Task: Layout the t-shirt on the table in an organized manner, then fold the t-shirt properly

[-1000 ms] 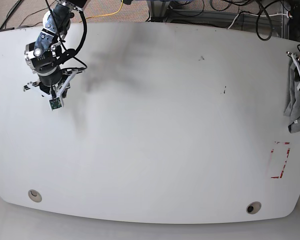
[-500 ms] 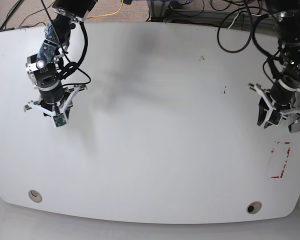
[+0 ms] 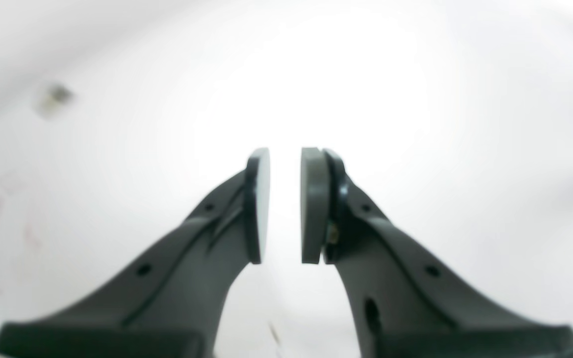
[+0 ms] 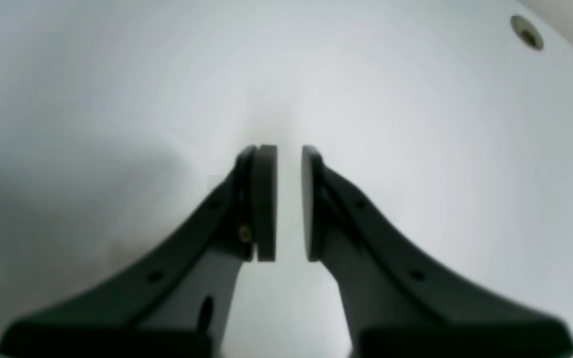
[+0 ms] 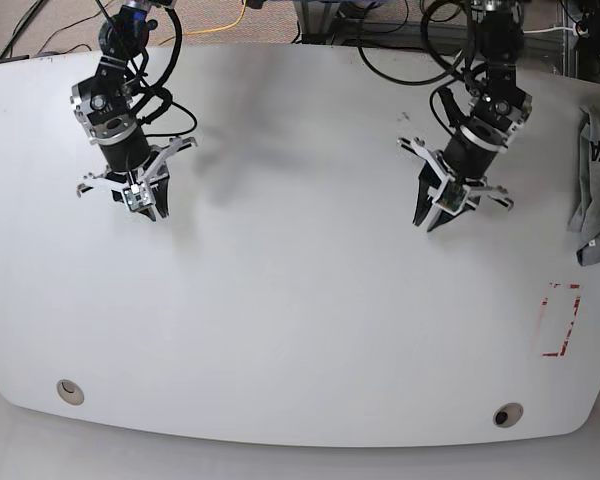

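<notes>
From the left wrist view, the left pincer [image 3: 285, 205] hangs over bare white table [image 3: 416, 99] with its pads a narrow gap apart and nothing between them. The right wrist view shows the right pincer [image 4: 289, 203] the same way – a slim gap, empty – with a metal grommet [image 4: 527, 31] far off. In the base view the t-shirt [image 5: 595, 190] lies bunched at the table's edge, just above the red tape rectangle [image 5: 559, 320] – well apart from both pincers.
</notes>
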